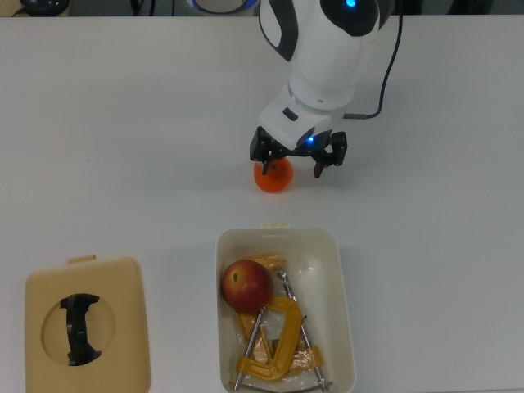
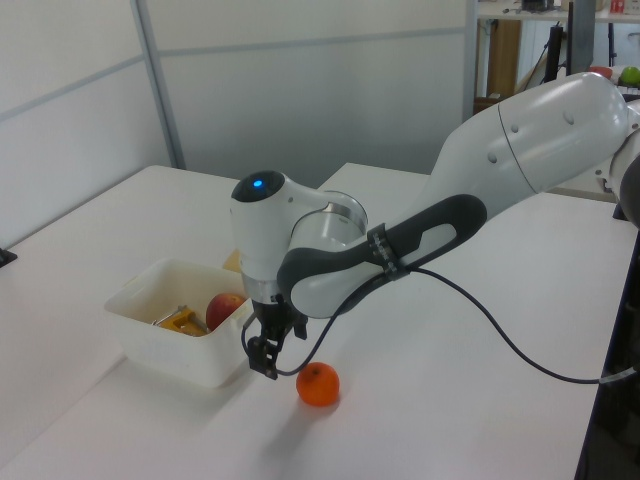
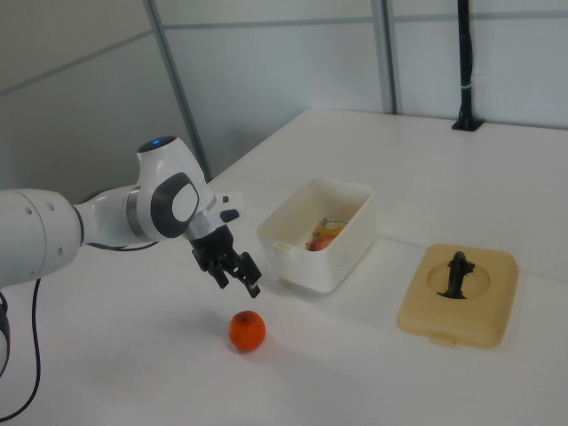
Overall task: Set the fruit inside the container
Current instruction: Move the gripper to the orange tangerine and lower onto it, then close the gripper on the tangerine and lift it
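**A:** Where does the gripper stand?

**B:** Above the table, its fingers spread apart with nothing between them. In the right view it hangs clear of the surface.

**A:** And the orange?

**B:** On the table just below the fingertips, not touched by them. In the top view one finger overlaps its edge; the other sits off to the top view's right of it.

**A:** The apple?

**B:** Well away from the fingers, inside the container, beside the yellow clamps.

**A:** Anything else?

**B:** The tan lid with its black handle lies flat, farther from the fingers than the container, on the top view's left.
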Controlling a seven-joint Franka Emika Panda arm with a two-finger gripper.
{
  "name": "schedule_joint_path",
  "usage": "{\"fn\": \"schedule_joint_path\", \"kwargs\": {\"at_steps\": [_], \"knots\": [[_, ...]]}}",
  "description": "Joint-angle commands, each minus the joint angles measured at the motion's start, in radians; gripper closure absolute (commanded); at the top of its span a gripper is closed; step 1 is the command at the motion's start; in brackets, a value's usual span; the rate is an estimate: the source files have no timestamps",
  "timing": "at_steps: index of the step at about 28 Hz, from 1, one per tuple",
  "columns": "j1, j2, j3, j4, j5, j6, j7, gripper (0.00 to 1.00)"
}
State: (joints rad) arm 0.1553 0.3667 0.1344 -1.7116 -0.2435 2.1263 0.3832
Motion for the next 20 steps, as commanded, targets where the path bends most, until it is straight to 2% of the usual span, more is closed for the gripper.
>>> {"fn": "schedule_joint_path", "kwargs": {"at_steps": [1,8,13,17,18,20], "knots": [[0.001,-0.032,-0.001,-0.094,-0.046,0.05,0.002,0.0],[0.013,-0.031,-0.001,-0.177,-0.115,0.118,0.062,0.0],[0.015,-0.029,-0.001,-0.191,-0.117,0.126,0.063,0.0],[0.015,-0.018,-0.001,-0.206,-0.137,0.132,0.063,0.0],[0.015,-0.017,-0.001,-0.206,-0.138,0.132,0.063,0.03],[0.015,-0.015,-0.001,-0.206,-0.143,0.133,0.06,0.3]]}}
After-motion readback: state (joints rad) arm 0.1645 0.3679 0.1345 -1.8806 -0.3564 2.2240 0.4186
